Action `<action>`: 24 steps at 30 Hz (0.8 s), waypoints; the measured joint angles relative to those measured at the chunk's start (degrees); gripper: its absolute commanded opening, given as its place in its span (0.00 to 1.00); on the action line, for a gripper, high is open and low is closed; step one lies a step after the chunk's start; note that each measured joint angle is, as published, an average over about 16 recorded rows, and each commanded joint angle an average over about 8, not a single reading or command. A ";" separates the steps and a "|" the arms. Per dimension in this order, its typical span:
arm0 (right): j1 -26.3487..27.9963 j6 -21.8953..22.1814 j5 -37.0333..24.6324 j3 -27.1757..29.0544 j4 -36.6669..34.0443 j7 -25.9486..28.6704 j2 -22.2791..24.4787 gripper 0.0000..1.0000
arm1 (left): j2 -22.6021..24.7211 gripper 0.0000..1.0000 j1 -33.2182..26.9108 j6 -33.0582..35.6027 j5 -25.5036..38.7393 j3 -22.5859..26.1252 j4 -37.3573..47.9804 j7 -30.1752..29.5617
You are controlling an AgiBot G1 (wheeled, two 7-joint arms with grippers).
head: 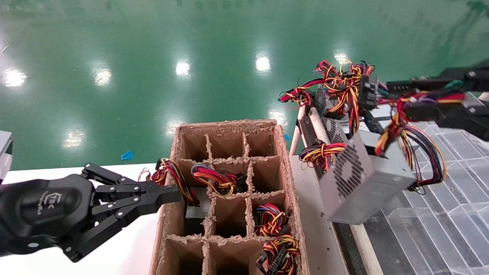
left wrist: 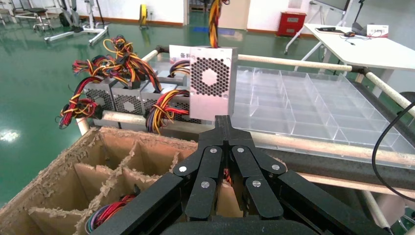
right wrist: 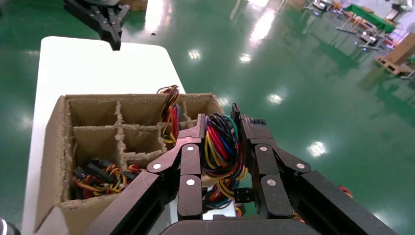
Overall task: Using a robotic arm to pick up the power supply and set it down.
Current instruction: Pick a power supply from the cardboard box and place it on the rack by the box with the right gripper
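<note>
The power supply (head: 359, 179), a silver-grey box with a perforated vent side, hangs tilted in the air over the rack's edge. In the left wrist view the power supply (left wrist: 213, 83) shows its round vent grille. My right gripper (head: 401, 98) comes in from the right and is shut on the supply's wire bundle (right wrist: 222, 147), which fills the gap between the fingers (right wrist: 191, 147) of that gripper (right wrist: 222, 129). My left gripper (head: 175, 193) is shut with nothing in it, at the left rim of the cardboard box; its tips (left wrist: 225, 122) point toward the hanging supply.
A brown cardboard divider box (head: 282, 152) holds several wired units in its cells. More power supplies (head: 328, 99) stand in a row at the rack's far end. Clear plastic trays (head: 450, 214) cover the rack at right. A white table (head: 126, 244) lies under my left arm.
</note>
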 measured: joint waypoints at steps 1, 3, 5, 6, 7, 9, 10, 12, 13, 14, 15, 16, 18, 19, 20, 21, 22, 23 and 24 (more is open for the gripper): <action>-0.01 0.02 0.06 -0.14 0.30 0.12 0.55 0.00 | 0.00 0.00 0.00 0.00 0.00 0.00 0.00 0.00; -0.04 0.06 0.23 -0.39 0.96 0.38 1.68 0.00 | 0.00 0.00 0.00 0.00 0.00 0.00 0.00 0.00; -0.07 0.12 0.41 -0.60 1.66 0.65 2.83 0.00 | 0.00 0.00 0.00 0.00 0.00 0.00 0.00 0.00; -0.08 0.16 0.48 -0.70 2.02 0.80 3.41 0.00 | 0.00 0.00 0.00 0.00 0.00 0.00 0.00 0.00; -0.08 0.20 0.50 -0.80 2.37 0.94 3.98 0.00 | 0.00 0.00 0.00 0.00 0.00 0.00 0.00 0.00; -0.08 0.27 0.42 -0.98 3.04 1.22 5.07 0.00 | 0.00 0.00 0.00 0.00 0.00 0.00 0.00 0.00; -0.08 0.31 0.31 -1.09 3.36 1.37 5.60 0.00 | 0.00 0.00 0.00 0.00 0.00 0.00 0.00 0.00; -0.09 0.39 -0.07 -1.30 3.94 1.65 6.61 0.00 | 0.00 0.00 0.00 0.00 0.00 0.00 0.00 0.00; -0.11 0.43 -0.33 -1.41 4.21 1.78 7.08 0.00 | 0.00 0.00 0.00 0.00 0.00 0.00 0.00 0.00; -0.13 0.47 -0.62 -1.53 4.45 1.90 7.55 0.00 | 0.00 0.00 0.00 0.00 0.00 0.00 0.00 0.00; -0.15 0.52 -0.96 -1.65 4.68 2.00 8.01 0.00 | 0.00 0.00 0.00 0.00 0.00 0.00 0.00 0.00; -0.18 0.57 -1.29 -1.76 4.87 2.08 8.42 0.00 | 0.00 0.00 0.00 0.00 0.00 0.00 0.00 0.00; -0.26 0.69 -1.99 -2.00 5.11 2.17 9.12 0.00 | 0.00 0.00 0.00 0.00 0.00 0.00 0.00 0.00; -0.31 0.76 -2.36 -2.12 5.16 2.16 9.40 0.00 | 0.00 0.00 0.00 0.00 0.00 0.00 0.00 0.00; -0.38 0.83 -2.76 -2.26 5.16 2.13 9.64 0.00 | 0.00 0.00 0.00 0.00 0.00 0.00 0.00 0.00; -0.46 0.93 -3.24 -2.40 5.11 2.03 9.82 0.00 | 0.00 0.00 0.00 0.00 0.00 0.00 0.00 0.00; -0.54 1.03 -3.75 -2.55 5.01 1.89 9.95 0.00 | 0.00 0.00 0.00 0.00 0.00 0.00 0.00 0.00; -0.64 1.13 -4.26 -2.70 4.86 1.72 10.04 0.00 | 0.00 0.00 0.00 0.00 0.00 0.00 0.00 0.00; -0.75 1.24 -4.76 -2.85 4.64 1.50 10.06 0.00 | 0.00 0.00 0.00 0.00 0.00 0.00 0.00 0.00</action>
